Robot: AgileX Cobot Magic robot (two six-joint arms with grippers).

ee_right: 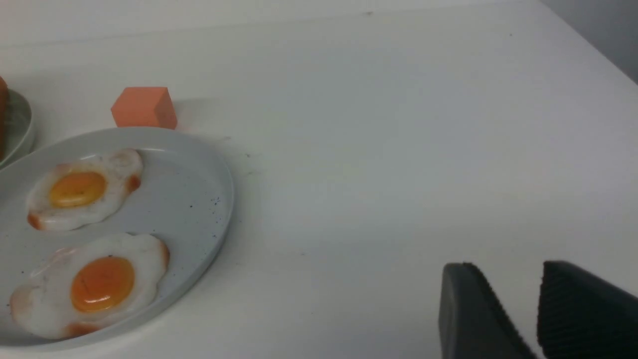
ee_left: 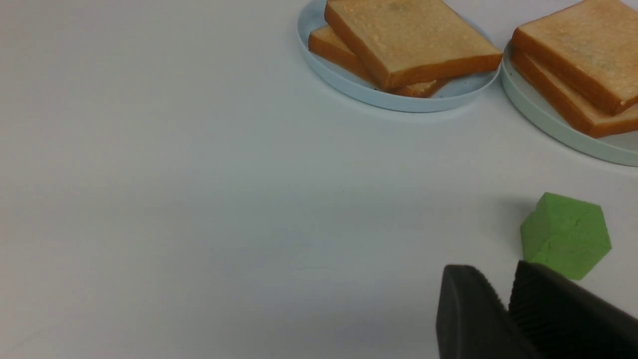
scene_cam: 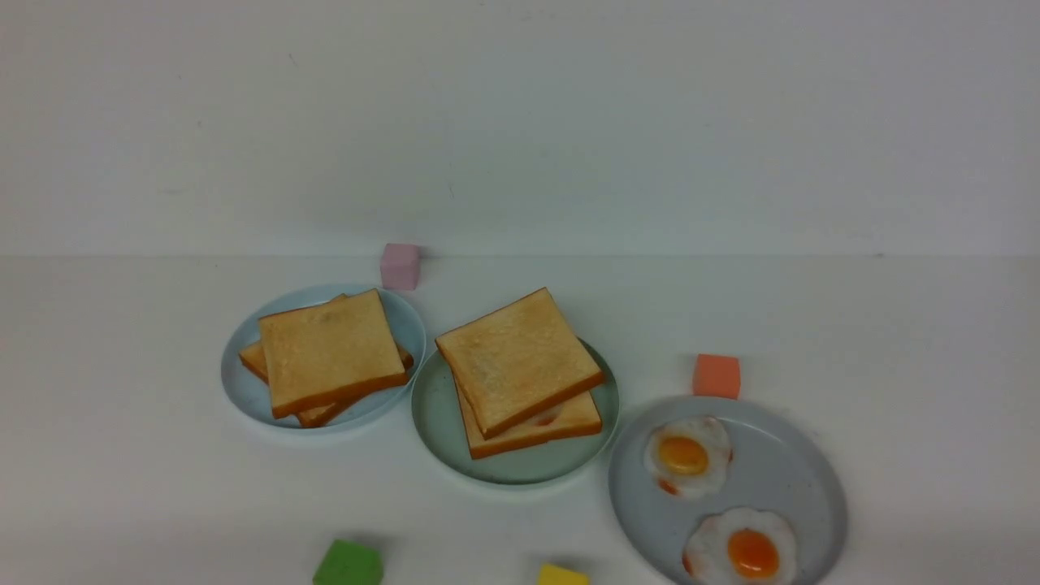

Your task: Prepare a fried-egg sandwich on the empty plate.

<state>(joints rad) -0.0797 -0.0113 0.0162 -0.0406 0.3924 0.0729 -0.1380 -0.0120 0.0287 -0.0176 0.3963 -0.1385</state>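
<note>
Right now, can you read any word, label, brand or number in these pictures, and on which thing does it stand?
None: no readable text in any view. The toast, the eggs, the three plates and the coloured blocks carry no lettering.

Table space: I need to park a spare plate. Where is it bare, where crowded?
Bare: the table right of the orange cube, and left of the blue plate. Crowded: blue plate, green plate and grey plate nearly touch; green cube and yellow cube sit in front.
</note>
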